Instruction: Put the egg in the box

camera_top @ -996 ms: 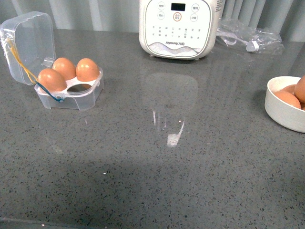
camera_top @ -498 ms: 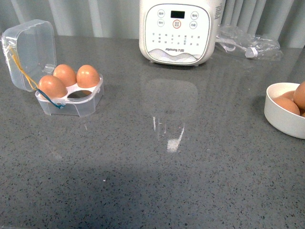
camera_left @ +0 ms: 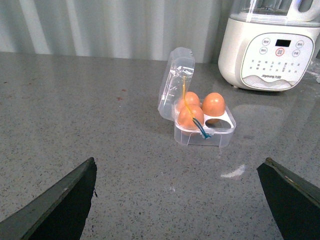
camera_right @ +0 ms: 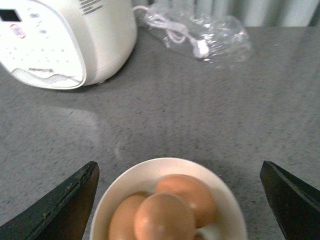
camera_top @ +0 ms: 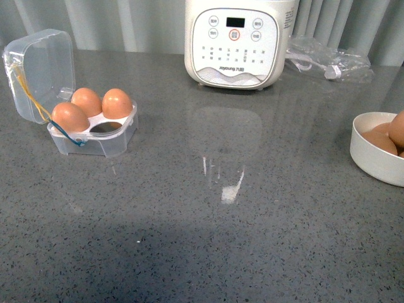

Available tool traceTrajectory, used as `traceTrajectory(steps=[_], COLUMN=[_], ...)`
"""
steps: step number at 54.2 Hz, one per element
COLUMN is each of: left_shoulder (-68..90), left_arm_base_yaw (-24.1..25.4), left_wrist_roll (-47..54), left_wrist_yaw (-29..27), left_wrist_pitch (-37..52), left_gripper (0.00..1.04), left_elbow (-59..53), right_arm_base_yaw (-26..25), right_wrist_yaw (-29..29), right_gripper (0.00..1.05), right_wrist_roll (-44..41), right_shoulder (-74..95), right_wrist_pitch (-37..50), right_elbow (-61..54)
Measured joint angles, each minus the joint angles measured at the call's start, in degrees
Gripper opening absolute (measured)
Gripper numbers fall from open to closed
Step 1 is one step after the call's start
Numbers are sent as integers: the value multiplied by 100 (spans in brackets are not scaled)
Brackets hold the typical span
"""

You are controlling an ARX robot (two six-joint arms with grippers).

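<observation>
My right tool (camera_right: 179,164) hangs with its fingers spread wide and nothing between them, over the white bowl (camera_right: 145,170). There the egg (camera_right: 165,217) lies against two other brown eggs (camera_right: 187,192). My left tool (camera_left: 180,165) is just as wide apart and empty, facing the box (camera_left: 205,135). In the front view the box sits at the left of the frame, lid (camera_top: 41,69) raised, three eggs (camera_top: 101,104) inside, and the bowl is at the right edge, both on the grey tabletop (camera_top: 221,240).
</observation>
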Motion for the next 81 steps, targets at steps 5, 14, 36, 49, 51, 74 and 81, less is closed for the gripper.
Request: traceTrajectory(steps=[5,14,36,49,51,74,81], left_shoulder=[0,0,0,0,0,0,0], left_arm_base_yaw=[0,0,0,0,0,0,0], left_wrist_roll=[0,0,0,0,0,0,0], left_wrist_yaw=[2,0,0,0,0,0,0], left_wrist_pitch=[0,0,0,0,0,0,0], left_gripper=[98,98,98,98,98,98,98], left_elbow=[0,0,0,0,0,0,0], right_arm_base_yaw=[57,46,-20,-31,-35,-33,-15], right_wrist_yaw=[-162,-190,-304,-317,-313,-313,-175], right_gripper=[97,97,97,94,87,43,43], right_wrist_roll=[-79,-177,-348,-339,-341,-341,-337], right_shoulder=[85,223,673,704,704,673,501], right_wrist_pitch=[-181,-348,-538,-494,-492,-481,-533], right_elbow=[81,184,184,181,181,133,125])
